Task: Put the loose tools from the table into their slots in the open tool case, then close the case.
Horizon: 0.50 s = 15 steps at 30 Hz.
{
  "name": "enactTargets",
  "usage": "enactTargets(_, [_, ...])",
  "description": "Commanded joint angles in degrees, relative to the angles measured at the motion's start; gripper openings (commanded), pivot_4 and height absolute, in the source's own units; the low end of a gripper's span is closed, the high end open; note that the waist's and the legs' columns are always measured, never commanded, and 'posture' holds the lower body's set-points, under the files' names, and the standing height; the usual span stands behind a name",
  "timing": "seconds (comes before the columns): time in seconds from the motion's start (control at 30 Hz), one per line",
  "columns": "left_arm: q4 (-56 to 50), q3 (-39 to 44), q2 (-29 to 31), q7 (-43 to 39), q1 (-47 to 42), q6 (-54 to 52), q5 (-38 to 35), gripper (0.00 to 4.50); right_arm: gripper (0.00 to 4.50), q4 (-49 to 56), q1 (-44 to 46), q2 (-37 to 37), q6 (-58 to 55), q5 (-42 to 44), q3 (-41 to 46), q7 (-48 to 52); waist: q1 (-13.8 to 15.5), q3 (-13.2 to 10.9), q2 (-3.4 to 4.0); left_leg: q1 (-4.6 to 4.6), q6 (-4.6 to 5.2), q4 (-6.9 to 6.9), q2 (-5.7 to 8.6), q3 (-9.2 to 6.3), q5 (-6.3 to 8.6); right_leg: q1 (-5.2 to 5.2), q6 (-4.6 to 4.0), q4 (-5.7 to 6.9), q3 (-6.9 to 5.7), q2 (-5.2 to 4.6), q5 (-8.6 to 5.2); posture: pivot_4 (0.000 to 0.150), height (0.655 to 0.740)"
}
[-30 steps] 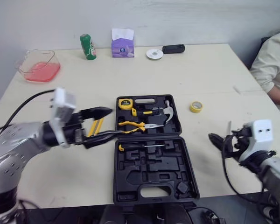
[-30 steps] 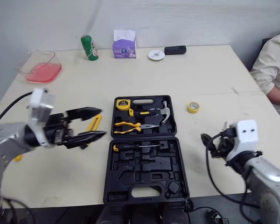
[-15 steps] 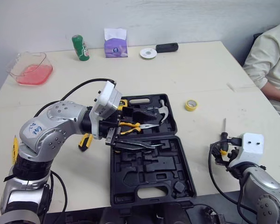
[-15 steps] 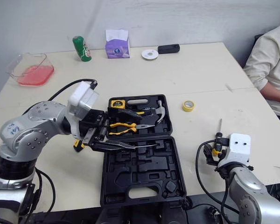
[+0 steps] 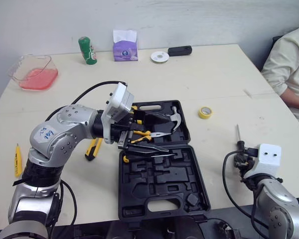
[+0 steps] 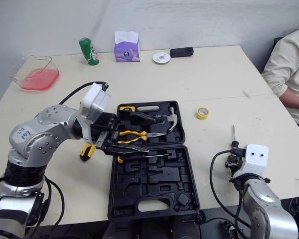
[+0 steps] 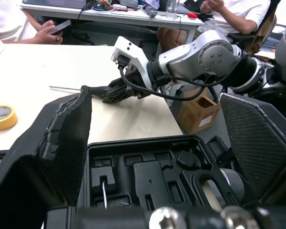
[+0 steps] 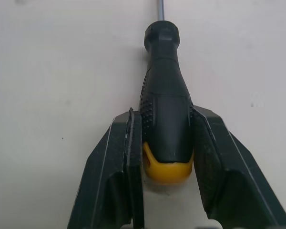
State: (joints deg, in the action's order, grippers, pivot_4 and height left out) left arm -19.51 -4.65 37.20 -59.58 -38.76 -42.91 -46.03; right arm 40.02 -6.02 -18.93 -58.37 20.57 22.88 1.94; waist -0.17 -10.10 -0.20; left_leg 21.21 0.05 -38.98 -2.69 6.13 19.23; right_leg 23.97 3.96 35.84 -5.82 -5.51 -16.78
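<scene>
The black tool case lies open at the table's front, with a tape measure, hammer and yellow pliers in its far half and a screwdriver in its near half. My left gripper hovers open over the pliers, nothing between its fingers. At the front right my right gripper is shut on the black, yellow-capped handle of a loose screwdriver lying on the table, shaft pointing away. A yellow-and-black tool lies left of the case, a small yellow tool further left.
A yellow tape roll lies right of the case. Along the far edge stand a pink container, a green can, a purple tissue box, a white disc and a black device. A person sits at the right.
My left arm swung from left of the case to over its far half, still open. My right gripper closed on the screwdriver handle. The camera view also shifted.
</scene>
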Motion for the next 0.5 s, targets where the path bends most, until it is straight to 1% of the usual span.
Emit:
enactTargets(0.03, [-1.4,2.4,2.7,-0.6,3.0,0.9,1.1,4.50,0.97,3.8,1.8,-7.3,3.6,5.7,0.3,11.8,-0.3,0.0,0.03,-0.02,0.01,0.00,0.00,0.02,0.01,0.00,0.00,0.00,0.02,0.01,0.00,0.150,0.7244])
enactTargets(0.17, [-4.0,4.7,7.5,-2.0,9.3,1.4,1.6,4.50,0.97,3.8,4.9,-16.2,3.4,14.0,0.1,24.6,-0.7,-0.1,-0.06,-0.02,-0.01,0.08,-0.10,-0.04,0.01,0.04,-0.05,0.01,-0.01,0.09,-0.04,0.150,0.7244])
enactTargets(0.27, [-5.9,6.9,12.4,-4.0,15.7,3.2,3.3,4.50,0.97,2.1,8.0,-24.2,4.6,17.8,-3.4,35.2,-0.5,-0.2,-0.14,0.01,0.00,0.13,-0.09,-0.06,0.01,0.07,-0.07,-0.02,-0.03,0.03,-0.05,0.150,0.7244])
enactTargets(0.33, [-6.9,8.9,16.0,-5.3,21.3,5.1,5.4,4.50,0.97,0.6,11.3,-30.2,6.5,19.2,-9.1,44.9,-0.6,-0.3,-0.21,0.01,0.07,0.09,-0.08,-0.04,0.05,0.07,-0.07,-0.03,-0.04,-0.03,-0.05,0.150,0.7244])
enactTargets(0.4, [-7.9,10.5,17.9,-5.7,24.4,5.5,5.5,4.50,0.97,-1.0,14.2,-34.0,8.7,18.8,-14.8,51.5,-0.4,-0.3,-0.27,0.00,0.25,0.09,-0.06,-0.03,0.15,0.06,-0.07,-0.06,-0.06,-0.11,-0.04,0.150,0.7244])
enactTargets(0.43, [-8.4,10.8,18.7,-5.8,25.4,5.7,5.7,4.50,0.97,-2.0,16.4,-35.2,10.2,17.6,-18.4,54.2,-0.2,-0.4,-0.37,0.01,0.44,0.08,-0.09,-0.05,0.27,0.06,-0.06,-0.08,-0.08,-0.14,-0.04,0.150,0.7244])
enactTargets(0.5, [-9.0,10.8,19.8,-6.3,27.1,7.1,7.1,4.50,0.97,-3.8,20.3,-36.4,12.0,15.8,-24.2,57.9,0.3,-0.5,-0.51,0.04,0.43,0.05,-0.10,-0.11,0.29,0.06,-0.07,-0.10,-0.11,-0.29,-0.04,0.150,0.7244])
